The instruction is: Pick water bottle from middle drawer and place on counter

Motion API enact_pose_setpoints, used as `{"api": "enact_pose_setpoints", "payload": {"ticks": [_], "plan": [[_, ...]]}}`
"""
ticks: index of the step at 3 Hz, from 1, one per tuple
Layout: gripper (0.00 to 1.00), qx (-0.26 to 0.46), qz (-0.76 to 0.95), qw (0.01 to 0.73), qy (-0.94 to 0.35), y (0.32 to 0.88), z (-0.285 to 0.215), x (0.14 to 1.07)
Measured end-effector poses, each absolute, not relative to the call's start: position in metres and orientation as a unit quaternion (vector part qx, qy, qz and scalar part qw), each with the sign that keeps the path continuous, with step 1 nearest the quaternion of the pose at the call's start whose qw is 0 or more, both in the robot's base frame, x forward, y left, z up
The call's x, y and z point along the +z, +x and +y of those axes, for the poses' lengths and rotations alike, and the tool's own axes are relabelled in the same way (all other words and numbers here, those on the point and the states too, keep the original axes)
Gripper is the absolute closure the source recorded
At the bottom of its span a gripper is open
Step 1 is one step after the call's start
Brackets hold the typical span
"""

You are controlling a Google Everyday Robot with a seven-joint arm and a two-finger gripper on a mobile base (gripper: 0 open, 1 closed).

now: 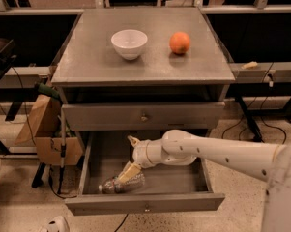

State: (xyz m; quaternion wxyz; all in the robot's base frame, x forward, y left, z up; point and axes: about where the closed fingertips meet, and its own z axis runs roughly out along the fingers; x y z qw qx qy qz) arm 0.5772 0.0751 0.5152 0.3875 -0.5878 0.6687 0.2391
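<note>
Lying on its side on the floor of the pulled-out middle drawer [183, 201], the water bottle [120, 184] sits near the front left corner, just behind the low front panel; its cap end points to the left and its clear crinkled body runs to the right. The gripper [127, 158] is inside the same drawer, directly above the bottle, at the end of a white arm [222, 151] that comes in from the right; its two pale fingers are spread wide apart, one tip raised toward the back of the drawer and the other [129, 171] angled down so that it meets the top of the bottle; nothing is clamped between them. A small round knob [146, 208] shows in the middle of the drawer front; the taller drawer [183, 116] above it is closed. On the counter [145, 69] stand a white bowl [129, 43] toward the left and an orange [180, 42] to its right, well apart from each other; a cardboard box [47, 129] leans beside the cabinet on the left, on the floor.
</note>
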Motion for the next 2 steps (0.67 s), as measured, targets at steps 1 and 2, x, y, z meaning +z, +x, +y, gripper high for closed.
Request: {"api": "enact_pose_setpoints", "payload": {"ticks": [1,2], "plan": [[0.00,0.206,0.703,0.363,-0.576,0.593,0.080,0.488],[0.00,0.185,0.720,0.342,-0.574,0.597,0.078,0.462]]}}
